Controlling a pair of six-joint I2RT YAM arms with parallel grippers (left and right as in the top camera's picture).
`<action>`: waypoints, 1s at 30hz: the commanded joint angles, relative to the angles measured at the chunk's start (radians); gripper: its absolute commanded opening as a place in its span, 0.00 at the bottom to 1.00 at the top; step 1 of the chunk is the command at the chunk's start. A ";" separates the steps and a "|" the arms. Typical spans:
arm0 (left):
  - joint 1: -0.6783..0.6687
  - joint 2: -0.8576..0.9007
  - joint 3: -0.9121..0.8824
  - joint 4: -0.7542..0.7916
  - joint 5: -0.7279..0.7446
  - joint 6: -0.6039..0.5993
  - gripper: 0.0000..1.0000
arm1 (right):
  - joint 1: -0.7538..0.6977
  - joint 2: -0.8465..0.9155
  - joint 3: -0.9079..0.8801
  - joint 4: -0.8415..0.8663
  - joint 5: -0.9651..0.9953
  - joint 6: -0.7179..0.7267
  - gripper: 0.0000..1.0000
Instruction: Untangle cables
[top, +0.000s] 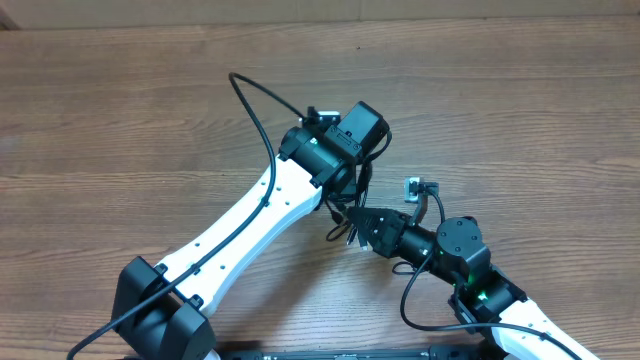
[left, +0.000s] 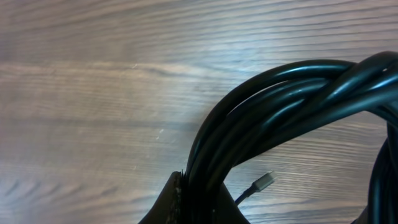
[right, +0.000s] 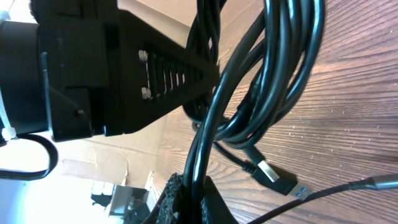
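Several glossy black cables (left: 280, 106) — looped, twisted

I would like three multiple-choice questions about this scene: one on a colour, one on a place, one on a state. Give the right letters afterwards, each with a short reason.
1. What colour are the cables?
A. white
B. black
C. red

2. Where is the bundle in the overhead view?
A. between the left gripper and the right gripper
B. at the left edge of the table
C. beside the right arm's base

3. In the right wrist view, the silver plug is:
A. pushed into a socket
B. clamped between fingers
C. free, plugged into nothing

Answers:
1 B, every strand is black.
2 A, the cords hang where both grippers meet.
3 C, its metal tip is bare above the wood.
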 joint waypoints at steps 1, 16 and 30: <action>0.000 -0.009 0.013 0.058 0.122 0.205 0.04 | -0.020 -0.003 0.024 0.022 -0.008 0.021 0.04; -0.001 -0.009 0.012 0.063 0.250 0.531 0.04 | -0.104 -0.003 0.024 0.021 -0.031 0.052 0.04; -0.002 -0.009 0.012 0.084 0.449 0.668 0.04 | -0.181 -0.003 0.024 0.017 -0.008 0.111 0.04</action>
